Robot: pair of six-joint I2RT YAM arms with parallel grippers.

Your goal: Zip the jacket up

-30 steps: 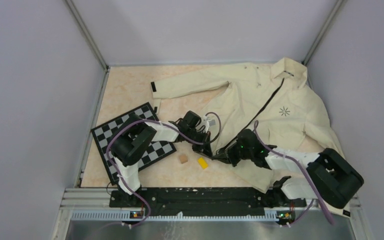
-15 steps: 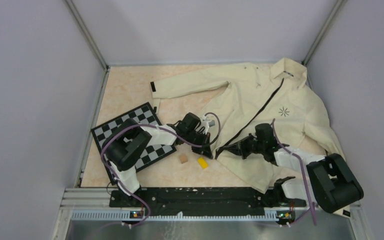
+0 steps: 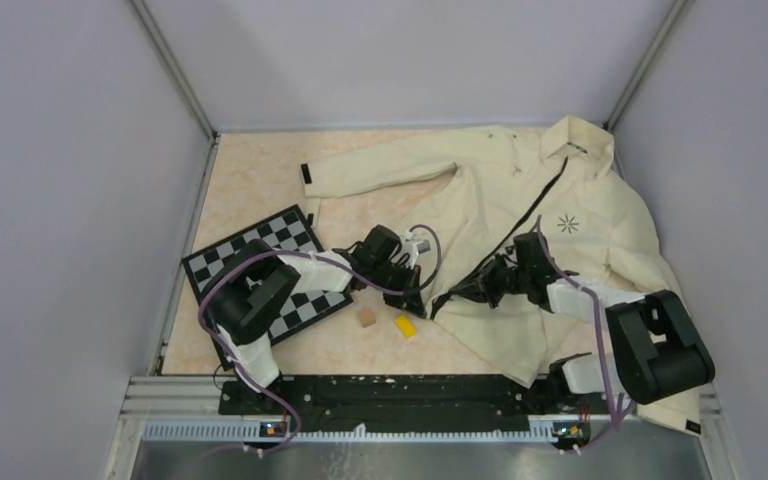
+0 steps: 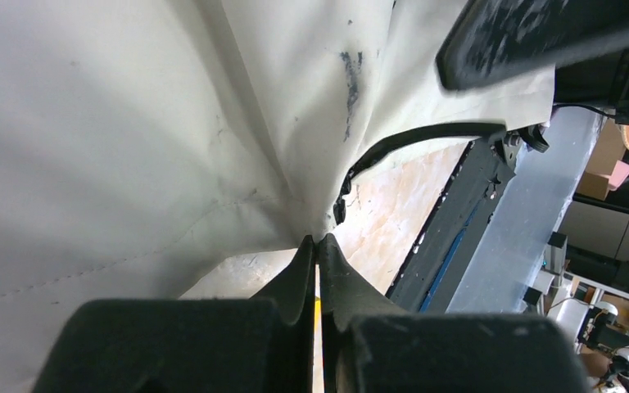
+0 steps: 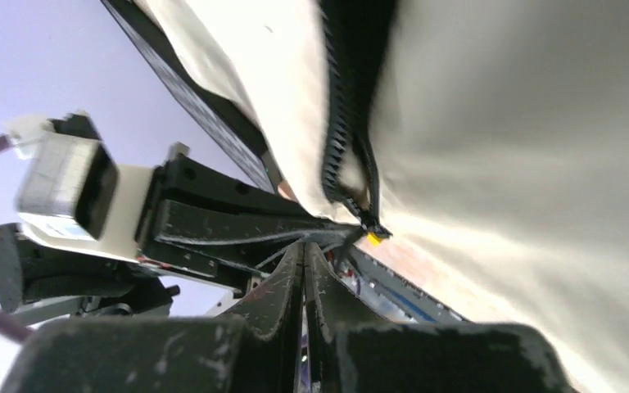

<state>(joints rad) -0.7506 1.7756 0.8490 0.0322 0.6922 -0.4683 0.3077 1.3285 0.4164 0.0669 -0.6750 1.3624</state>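
Beige tabletop (image 3: 260,180), one jacket (image 3: 500,180), one checkerboard (image 3: 295,232), two blocks (image 3: 366,317); left gripper (image 4: 318,241) tight on the jacket, right gripper (image 5: 305,250) clenched.

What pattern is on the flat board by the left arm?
The board has black-and-white checks; top view.

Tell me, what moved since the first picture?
The right arm swung its wrist away from the bases, up along the jacket's zipper toward the collar, jaws shut. Nothing was visibly grabbed or dropped. The left arm stayed put, jaws pinching the jacket's edge. The checkerboard, tan block and yellow block didn't move.
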